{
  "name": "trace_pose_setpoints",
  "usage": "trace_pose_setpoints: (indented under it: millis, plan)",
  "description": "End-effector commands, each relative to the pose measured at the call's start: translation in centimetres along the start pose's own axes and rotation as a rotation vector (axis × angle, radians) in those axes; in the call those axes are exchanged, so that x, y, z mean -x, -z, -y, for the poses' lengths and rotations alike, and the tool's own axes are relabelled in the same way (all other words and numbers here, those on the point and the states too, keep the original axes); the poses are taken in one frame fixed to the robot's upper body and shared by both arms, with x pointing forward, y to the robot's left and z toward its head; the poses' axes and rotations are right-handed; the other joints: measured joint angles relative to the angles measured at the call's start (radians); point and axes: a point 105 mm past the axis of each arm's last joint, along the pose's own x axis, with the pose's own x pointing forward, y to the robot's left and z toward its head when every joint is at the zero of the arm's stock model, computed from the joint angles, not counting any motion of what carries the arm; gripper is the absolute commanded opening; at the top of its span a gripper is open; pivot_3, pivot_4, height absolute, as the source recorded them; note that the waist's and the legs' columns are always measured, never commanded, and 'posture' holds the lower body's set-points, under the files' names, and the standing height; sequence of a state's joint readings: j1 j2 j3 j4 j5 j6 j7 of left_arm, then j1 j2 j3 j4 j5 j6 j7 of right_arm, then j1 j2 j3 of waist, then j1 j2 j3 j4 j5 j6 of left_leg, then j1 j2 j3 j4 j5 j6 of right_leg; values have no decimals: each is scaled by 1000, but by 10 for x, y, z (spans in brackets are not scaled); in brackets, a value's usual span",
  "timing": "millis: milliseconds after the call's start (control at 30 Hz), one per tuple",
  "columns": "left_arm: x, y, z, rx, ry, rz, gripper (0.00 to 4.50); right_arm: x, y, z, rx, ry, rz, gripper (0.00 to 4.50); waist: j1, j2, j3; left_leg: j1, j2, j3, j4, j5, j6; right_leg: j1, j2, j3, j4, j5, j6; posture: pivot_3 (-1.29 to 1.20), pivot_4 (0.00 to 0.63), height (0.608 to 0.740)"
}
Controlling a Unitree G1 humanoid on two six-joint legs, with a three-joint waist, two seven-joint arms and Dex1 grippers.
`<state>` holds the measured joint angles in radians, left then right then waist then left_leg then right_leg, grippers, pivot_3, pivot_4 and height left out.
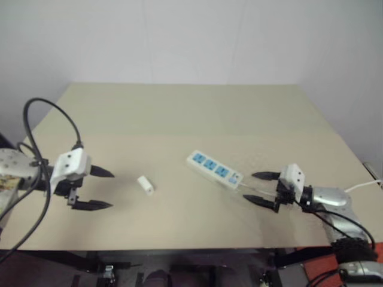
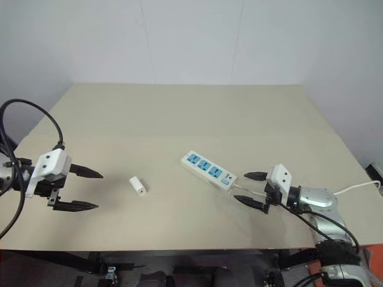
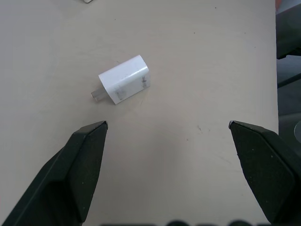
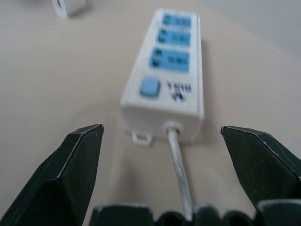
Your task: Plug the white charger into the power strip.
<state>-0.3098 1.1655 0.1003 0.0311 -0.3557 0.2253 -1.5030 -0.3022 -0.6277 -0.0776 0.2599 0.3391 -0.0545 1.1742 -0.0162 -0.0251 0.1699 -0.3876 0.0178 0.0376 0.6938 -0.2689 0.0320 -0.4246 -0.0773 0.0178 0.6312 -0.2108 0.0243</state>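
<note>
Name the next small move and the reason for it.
Probably ease the right gripper forward and close on the power strip. It lies loose on the table, just ahead of that gripper's open fingers, apart from the white charger, and its three sockets are empty.

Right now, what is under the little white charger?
The white charger lies on its side on the bare tan table, with its metal prongs sticking out sideways. The spot of table directly beneath it is covered, so nothing else can be seen there.
</note>
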Motion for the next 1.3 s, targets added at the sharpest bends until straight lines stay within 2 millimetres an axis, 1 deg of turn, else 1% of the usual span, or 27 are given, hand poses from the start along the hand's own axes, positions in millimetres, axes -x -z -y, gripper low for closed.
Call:
trace_pose_setpoints:
  millis: [33,67,167,300,400,633,800,900,1067,1167,1300]
  plan:
    - [5,-7,-4,-35,-19,6,4500,-7,-18,5,43,83,70,4480,0,0,0,0,0,0,0,0,0,0,0,0,0,0,0,0,150,740]
    - [5,-7,-4,-35,-19,6,4500,-11,-16,5,38,99,69,4480,-1,0,0,0,0,0,0,0,0,0,0,0,0,0,0,0,150,740]
    - [5,-8,-4,-35,-19,7,4500,-18,-15,-2,-3,63,84,4480,1,0,0,-1,0,0,0,0,0,-1,0,0,0,0,0,0,150,740]
    - [5,-7,-4,-35,-22,3,4500,-30,-15,5,-1,118,99,4480,1,0,0,0,0,1,0,0,0,0,0,0,0,0,0,0,150,740]
    - [5,-8,-4,-34,-23,4,4500,-34,-9,8,9,138,78,4480,1,0,0,0,0,2,0,0,0,0,0,0,0,0,0,0,150,740]
    - [5,-8,-2,-31,-21,5,4500,-36,7,2,-32,100,44,4480,1,0,0,0,0,2,0,0,0,1,0,0,0,0,0,0,150,740]
    - [5,-8,-2,-30,-24,6,4500,-35,6,-6,-81,37,74,4480,1,0,0,1,0,2,0,0,0,1,0,0,-1,0,0,0,150,740]
    - [5,-8,-3,-32,-25,7,4500,-37,6,-7,-95,26,77,4480,1,0,0,0,0,2,0,0,0,0,0,0,0,0,0,0,150,740]
    - [5,-8,-4,-36,-26,7,4500,-40,9,-6,-88,39,67,4480,-1,0,0,0,0,2,0,0,0,0,0,0,0,0,0,0,150,740]
    - [5,-9,-4,-39,-26,7,4500,-42,14,-7,-54,51,49,4480,0,0,0,0,0,2,0,0,0,0,0,0,0,0,0,0,150,740]
    - [6,-10,-5,-43,-30,8,4500,-43,21,-5,-75,86,44,4480,0,0,0,0,0,2,0,0,0,0,0,0,0,0,0,0,150,740]
